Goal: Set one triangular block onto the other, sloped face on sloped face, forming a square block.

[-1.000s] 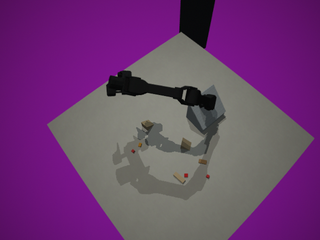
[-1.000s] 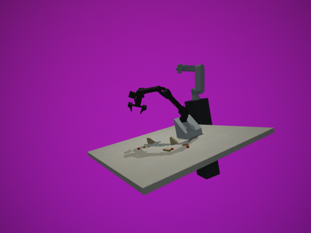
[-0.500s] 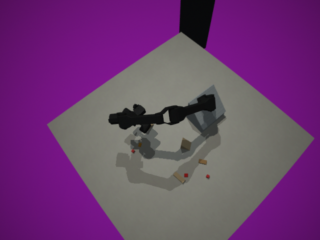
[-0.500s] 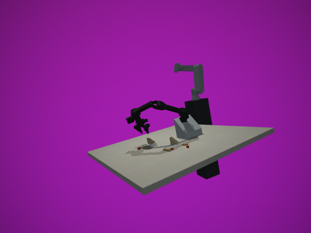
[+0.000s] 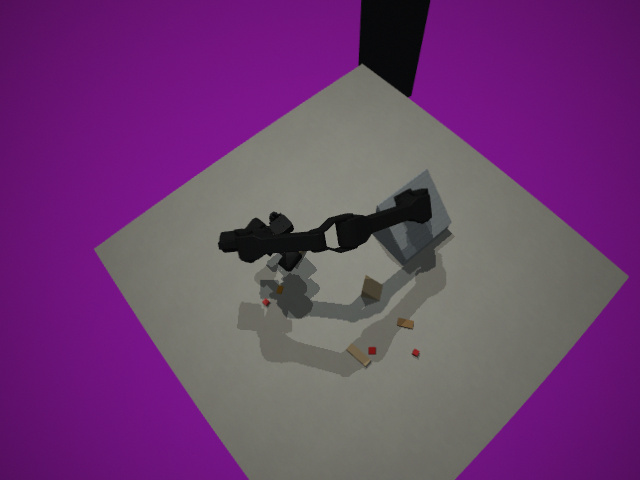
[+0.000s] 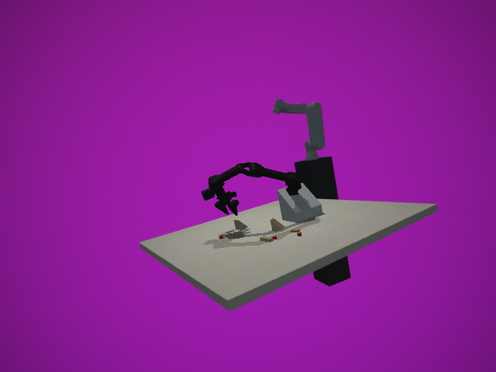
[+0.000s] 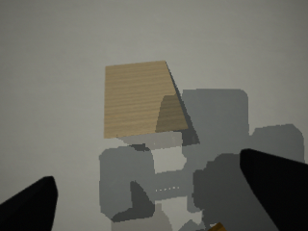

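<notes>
One tan triangular block point(image 6: 240, 225) point(image 7: 140, 101) stands on the table point(image 5: 206, 206) point(image 6: 192, 264). In the top view the arm hides nearly all of it. The other triangular block point(image 5: 371, 288) point(image 6: 276, 225) stands apart from it, nearer the arm's base, and is outside the wrist view. My gripper point(image 6: 232, 214) point(image 7: 150, 171) points down, open and empty, above the table near the first block. The wrist view shows that block ahead of the fingertips, towards the top of the picture, untouched. In the top view the arm partly hides the gripper.
A red cube point(image 5: 266, 302) point(image 6: 221, 236) and an orange piece point(image 5: 279, 289) point(image 6: 229, 235) point(image 7: 218, 227) lie near the first block. Two tan slats point(image 5: 358, 355) point(image 5: 405, 323) and two red cubes point(image 5: 372, 350) point(image 5: 415, 352) lie beyond the second block. The grey base point(image 6: 302, 211) stands behind.
</notes>
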`<control>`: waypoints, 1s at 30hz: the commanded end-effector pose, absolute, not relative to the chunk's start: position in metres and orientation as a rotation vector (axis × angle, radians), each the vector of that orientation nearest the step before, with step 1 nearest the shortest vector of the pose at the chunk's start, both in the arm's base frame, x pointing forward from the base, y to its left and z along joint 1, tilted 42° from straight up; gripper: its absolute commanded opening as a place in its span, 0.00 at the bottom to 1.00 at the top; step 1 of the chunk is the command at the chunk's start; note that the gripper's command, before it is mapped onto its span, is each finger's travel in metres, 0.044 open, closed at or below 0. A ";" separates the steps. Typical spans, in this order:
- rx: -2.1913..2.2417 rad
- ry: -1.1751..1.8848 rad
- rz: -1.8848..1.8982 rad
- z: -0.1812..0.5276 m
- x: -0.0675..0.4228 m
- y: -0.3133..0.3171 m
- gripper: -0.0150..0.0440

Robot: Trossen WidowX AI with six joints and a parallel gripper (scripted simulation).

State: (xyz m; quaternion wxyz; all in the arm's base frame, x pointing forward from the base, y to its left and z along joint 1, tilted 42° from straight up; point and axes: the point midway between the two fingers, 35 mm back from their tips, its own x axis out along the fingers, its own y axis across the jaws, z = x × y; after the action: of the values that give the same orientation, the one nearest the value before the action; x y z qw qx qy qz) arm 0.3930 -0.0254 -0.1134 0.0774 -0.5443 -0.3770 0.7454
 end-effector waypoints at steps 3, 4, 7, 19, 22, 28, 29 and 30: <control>-1.619 -1.127 2.232 -0.122 0.388 -0.019 1.00; -1.619 -1.127 2.232 -0.123 0.388 -0.018 1.00; -1.619 -1.127 2.232 -0.127 0.386 -0.016 1.00; -1.619 -1.127 2.232 -0.143 0.379 -0.006 1.00; -1.618 -1.127 2.232 -0.146 0.376 -0.003 1.00; -1.618 -1.127 2.231 -0.154 0.372 0.002 1.00; -1.618 -1.128 2.231 -0.155 0.371 0.002 1.00; -1.618 -1.128 2.231 -0.156 0.370 0.003 1.00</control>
State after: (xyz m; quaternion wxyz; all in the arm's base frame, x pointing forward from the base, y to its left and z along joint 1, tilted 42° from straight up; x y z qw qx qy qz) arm 0.3744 0.0001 -0.1522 0.0780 -0.5433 -0.3777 0.7457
